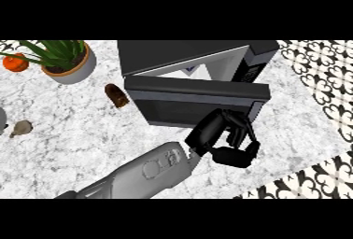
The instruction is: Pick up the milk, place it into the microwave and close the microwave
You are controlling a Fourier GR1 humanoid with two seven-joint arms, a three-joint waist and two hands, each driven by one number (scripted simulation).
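The black microwave [207, 53] stands at the back of the marble counter. Its door [193, 98] is swung partway across the front, leaving a gap at the top. Through that gap I see the white milk carton [187, 70] with a blue mark, inside the cavity. My left hand [224, 137] is at the door's lower right corner, touching or just in front of its outer face. Its fingers and thumb are curled and hold nothing. The grey forearm runs in from the lower left. My right hand does not show.
A potted plant [69, 60] stands at the back left with an orange fruit [15, 63] beside it. A brown oblong item [117, 94] lies left of the door, a small beige item [22, 127] further left. The counter's edge and patterned floor [310, 179] lie right.
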